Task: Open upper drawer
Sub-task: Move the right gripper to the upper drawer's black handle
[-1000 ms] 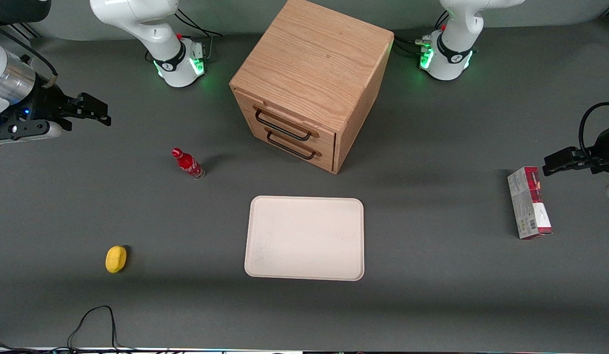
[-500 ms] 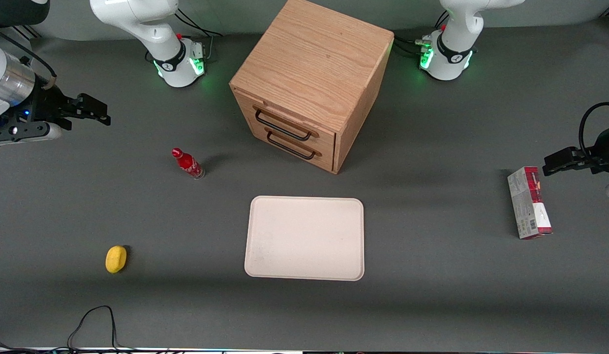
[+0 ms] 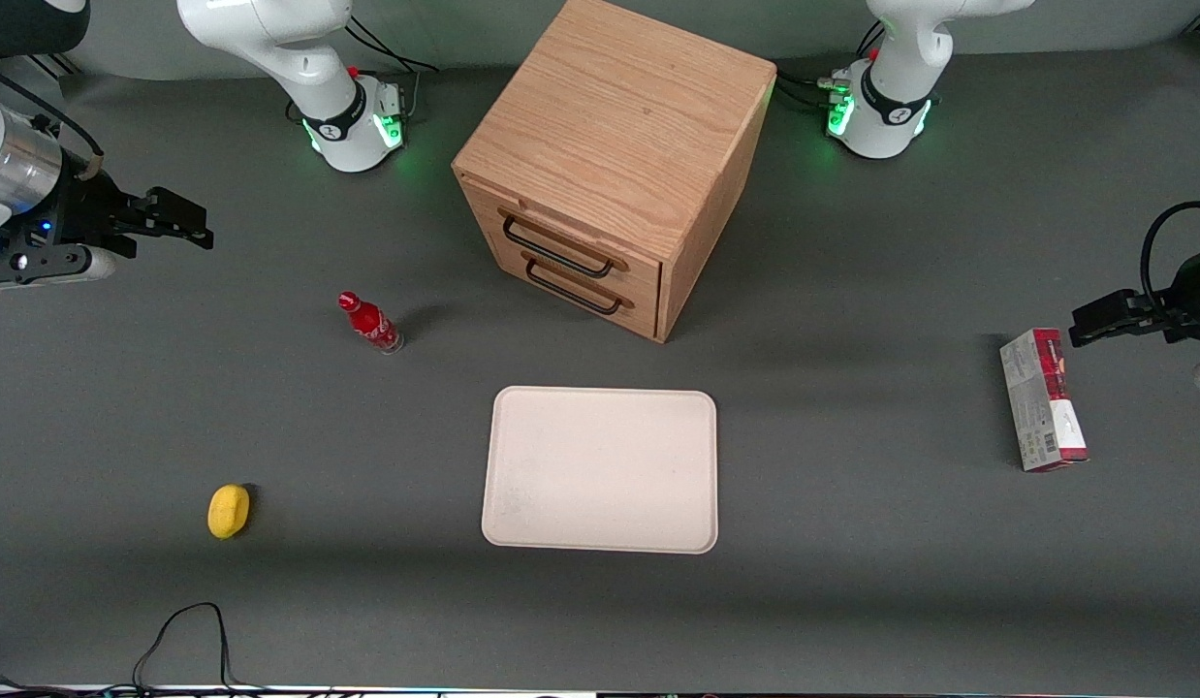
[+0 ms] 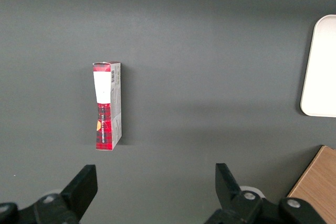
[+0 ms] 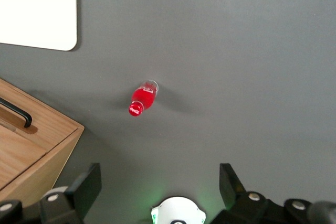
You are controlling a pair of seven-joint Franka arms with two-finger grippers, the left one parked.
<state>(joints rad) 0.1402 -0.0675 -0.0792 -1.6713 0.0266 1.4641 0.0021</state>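
Hovering end effector [image 3: 178, 221] well apart from upper drawer [image 3: 558, 244]

right arm: raised at its own end of the table | gripper [image 3: 188, 221]: fingers [image 5: 86, 184] spread apart, holds nothing, points down at the table

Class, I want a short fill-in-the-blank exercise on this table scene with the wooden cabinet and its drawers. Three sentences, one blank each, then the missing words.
1. The upper drawer of the cabinet is fully ____.
2. The gripper hangs with its fingers ____, toward the working arm's end of the table.
3. The bottle standing on the table is ____ in colour.

Missing words: closed; open; red
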